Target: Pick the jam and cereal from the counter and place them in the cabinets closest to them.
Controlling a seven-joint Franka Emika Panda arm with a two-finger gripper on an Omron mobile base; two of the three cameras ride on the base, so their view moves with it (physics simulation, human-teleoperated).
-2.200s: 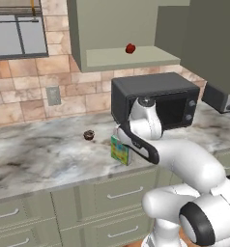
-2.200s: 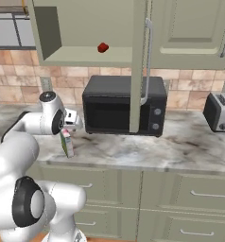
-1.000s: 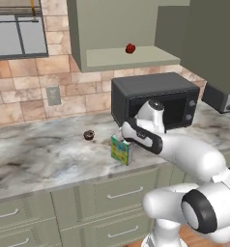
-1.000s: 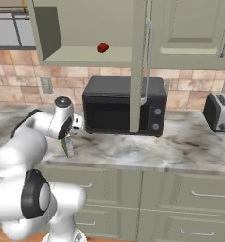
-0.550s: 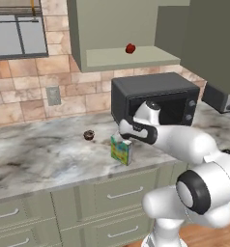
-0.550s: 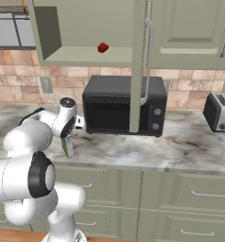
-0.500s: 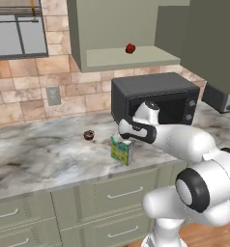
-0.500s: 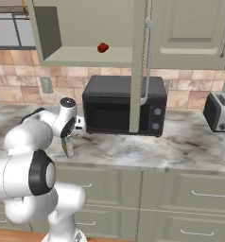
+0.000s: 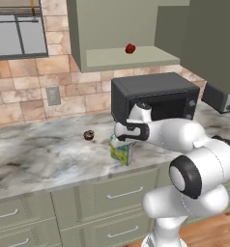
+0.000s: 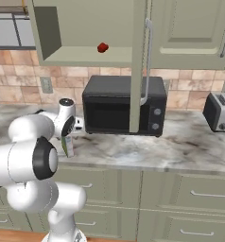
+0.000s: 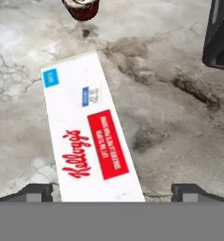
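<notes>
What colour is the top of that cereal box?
White, with red lettering and label; the cereal shows best in the hand view.

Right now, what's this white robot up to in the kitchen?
It is reaching down over the cereal box standing on the marble counter, just in front of the microwave. Its hand is open above the box top, not gripping yet. The jam already sits in the open cabinet recess above.

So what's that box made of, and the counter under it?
The cereal looks like matte printed cardboard: flat white top panel, sharp edges, red lettering. The counter looks like polished marble or stone, grey with dark veins and blotches, though being rendered, it could be laminate.
</notes>
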